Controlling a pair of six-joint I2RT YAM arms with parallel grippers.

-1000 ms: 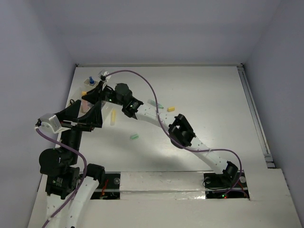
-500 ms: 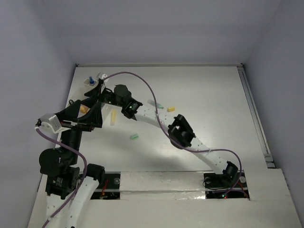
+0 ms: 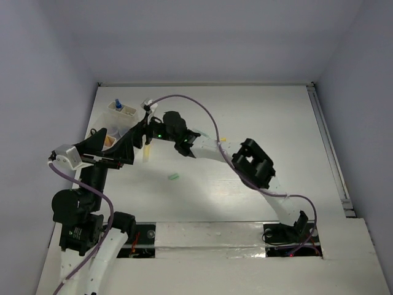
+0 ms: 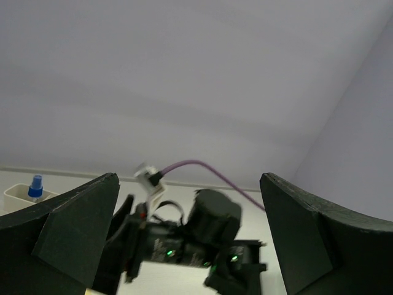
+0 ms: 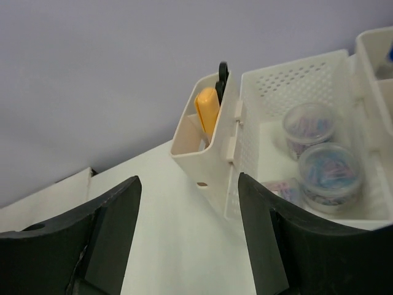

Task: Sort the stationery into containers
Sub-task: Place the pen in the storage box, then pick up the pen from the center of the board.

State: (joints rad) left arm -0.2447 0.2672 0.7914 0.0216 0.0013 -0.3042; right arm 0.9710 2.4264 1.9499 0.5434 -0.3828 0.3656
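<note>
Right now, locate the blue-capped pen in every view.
Top external: blue-capped pen stands in the bin at far left.
Left wrist: blue-capped pen at lower left, in the bin.
Right wrist: only a blue sliver at the right edge; cannot tell.
Shared landmark: the purple cable, in top and left wrist views.

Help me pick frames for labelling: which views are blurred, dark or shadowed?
Left wrist view: the right arm is smeared and soft, the left fingers plain dark shapes. Right wrist view: the bins and clear jars are sharp, the right fingers soft-edged. Top external view: even light, faint shadows on the table, no glare.
</note>
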